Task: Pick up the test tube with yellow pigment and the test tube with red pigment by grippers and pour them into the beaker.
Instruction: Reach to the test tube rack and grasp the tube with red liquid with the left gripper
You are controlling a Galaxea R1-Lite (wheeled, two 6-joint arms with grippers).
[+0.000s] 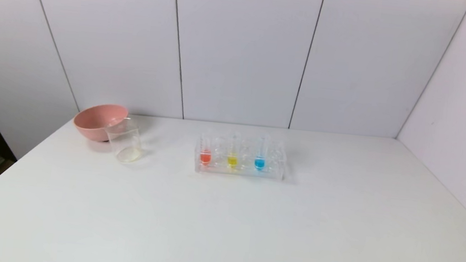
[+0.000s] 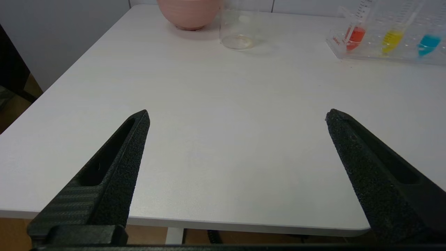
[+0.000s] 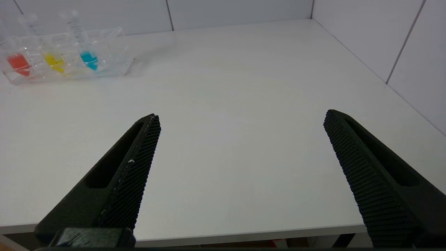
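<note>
Waiting at the near desk edge: both arms are parked, nothing is grasped, and no tube is lifted yet.

Head view, desk (image 1: 223, 233): white; neither pincer shows here.
Head view, rack (image 1: 240, 159): clear, near the middle toward the back wall, holding three upright tubes in a row.
Head view, tubes: the test tube with red pigment (image 1: 205, 153) stands leftmost, the test tube with yellow pigment (image 1: 232, 156) in the middle, the blue tube (image 1: 260, 158) rightmost.
Head view, beaker (image 1: 124, 141): well to the left of the rack, touching or just in front of the pink bowl (image 1: 98, 120); which of the two, I cannot tell.

Left wrist view, left pincer (image 2: 237, 116): spread wide and empty over the near desk edge.
Left wrist view, targets: the beaker (image 2: 239, 29) lies nearly straight ahead; the red tube (image 2: 356, 33) stands ahead and off toward the robot's right.

Right wrist view, right pincer (image 3: 242, 116): likewise wide apart, empty, at the near edge.
Right wrist view, targets: the yellow tube (image 3: 54, 60) stands far ahead and toward the robot's left, well apart from the fingers.

Key relation: tube axes are near vertical, so each wants a sideways grasp on its upper part and a straight lift; the left arm looks nearer the red tube and the beaker.
</note>
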